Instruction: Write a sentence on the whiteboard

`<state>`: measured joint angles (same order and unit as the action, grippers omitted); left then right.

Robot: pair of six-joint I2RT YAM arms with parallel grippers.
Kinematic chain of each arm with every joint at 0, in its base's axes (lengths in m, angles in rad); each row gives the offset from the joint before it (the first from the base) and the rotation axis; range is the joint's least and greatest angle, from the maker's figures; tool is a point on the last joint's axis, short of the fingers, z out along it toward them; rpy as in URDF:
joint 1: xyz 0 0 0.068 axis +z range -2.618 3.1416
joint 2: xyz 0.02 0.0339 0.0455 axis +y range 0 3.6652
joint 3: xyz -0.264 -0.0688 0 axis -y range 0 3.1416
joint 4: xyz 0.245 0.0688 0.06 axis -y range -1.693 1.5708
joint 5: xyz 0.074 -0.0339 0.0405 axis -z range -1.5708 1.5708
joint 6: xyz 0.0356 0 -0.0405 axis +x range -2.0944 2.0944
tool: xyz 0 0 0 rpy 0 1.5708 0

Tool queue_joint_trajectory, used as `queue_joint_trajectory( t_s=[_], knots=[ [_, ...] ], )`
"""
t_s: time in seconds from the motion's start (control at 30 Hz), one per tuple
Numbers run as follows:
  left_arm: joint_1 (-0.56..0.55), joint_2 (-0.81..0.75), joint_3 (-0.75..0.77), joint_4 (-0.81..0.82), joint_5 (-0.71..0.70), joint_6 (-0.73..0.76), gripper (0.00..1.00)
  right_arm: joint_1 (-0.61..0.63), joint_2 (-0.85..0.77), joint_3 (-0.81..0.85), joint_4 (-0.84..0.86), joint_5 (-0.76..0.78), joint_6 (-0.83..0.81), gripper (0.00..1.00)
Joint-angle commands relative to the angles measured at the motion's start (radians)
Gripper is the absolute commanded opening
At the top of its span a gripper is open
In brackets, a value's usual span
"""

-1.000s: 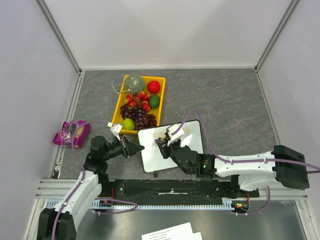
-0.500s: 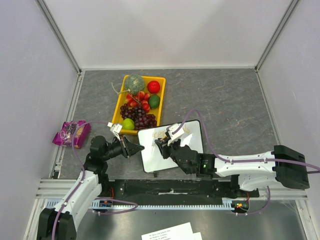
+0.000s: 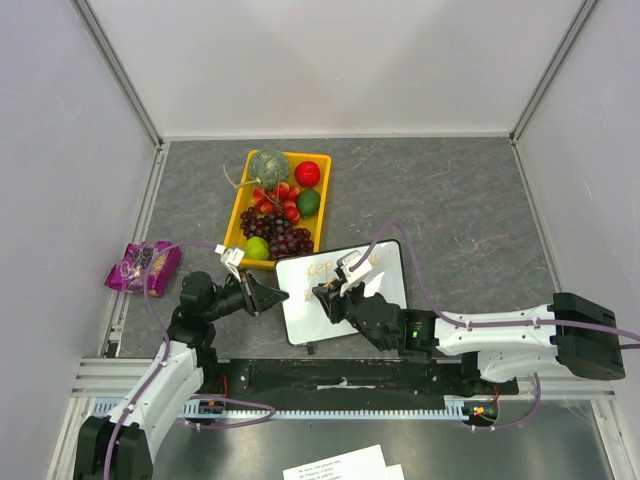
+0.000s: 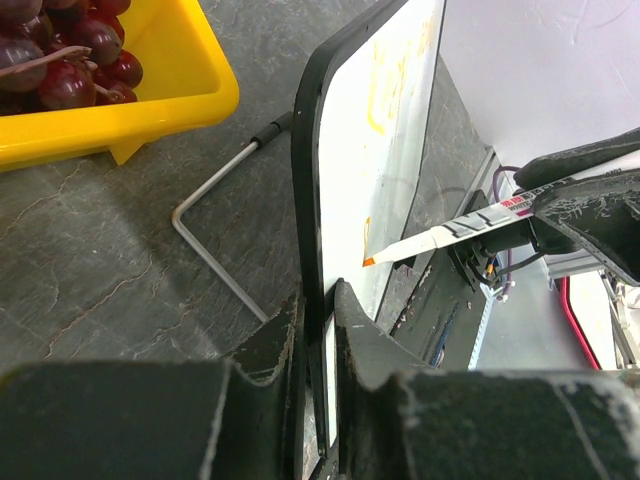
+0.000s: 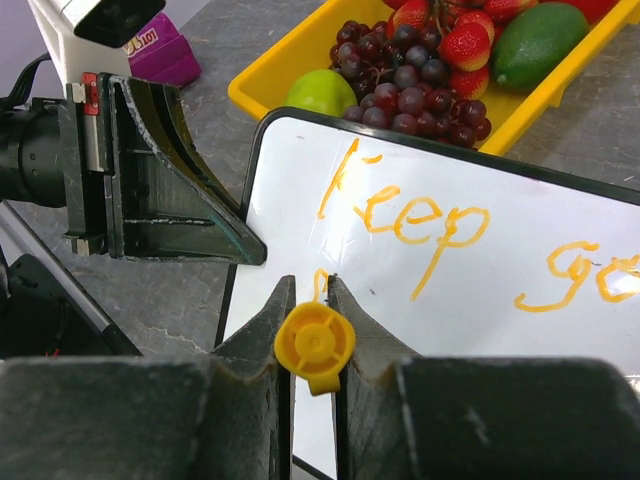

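Observation:
The whiteboard [image 3: 302, 308] stands tilted on the table just near of the yellow tray. My left gripper [image 3: 275, 296] is shut on its left edge; in the left wrist view the jaws [image 4: 318, 295] pinch the dark frame of the whiteboard [image 4: 385, 130]. My right gripper [image 3: 335, 298] is shut on an orange marker [image 5: 315, 345] whose tip [image 4: 370, 261] touches the board. The sentence [image 5: 410, 215] reads "Keep go" in orange on the whiteboard [image 5: 480, 330], its right end cut off. A short new stroke [image 5: 320, 278] sits below the "K", by my right gripper [image 5: 306, 285].
A yellow tray [image 3: 240, 208] of grapes, strawberries, limes and other fruit stands behind the board. A purple packet [image 3: 143, 265] lies at the left. The board's bent wire stand [image 4: 210, 235] rests on the grey table. Printed paper sheets [image 3: 340, 465] lie below the arms' bases.
My right gripper has moved with the marker toward the near side and lower on the board, uncovering the first line of letters. The left gripper and the board have not moved.

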<state>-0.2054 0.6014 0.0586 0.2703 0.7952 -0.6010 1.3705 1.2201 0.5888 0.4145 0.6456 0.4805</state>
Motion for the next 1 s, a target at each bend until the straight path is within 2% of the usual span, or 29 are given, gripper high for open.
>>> queue_joint_trajectory(
  t_s=[0.0,0.37,0.97],
  knots=[
    [0.003,-0.006,0.0,0.021,-0.021,0.032,0.02,-0.008,-0.011,-0.014,-0.029,0.0,0.017,0.0],
    [0.001,-0.008,0.0,0.02,-0.021,0.032,0.02,-0.01,-0.108,0.06,-0.042,0.0,-0.036,0.0],
    [0.001,-0.009,0.0,0.018,-0.021,0.033,0.02,-0.08,0.004,0.095,0.017,-0.015,-0.034,0.0]
  ],
)
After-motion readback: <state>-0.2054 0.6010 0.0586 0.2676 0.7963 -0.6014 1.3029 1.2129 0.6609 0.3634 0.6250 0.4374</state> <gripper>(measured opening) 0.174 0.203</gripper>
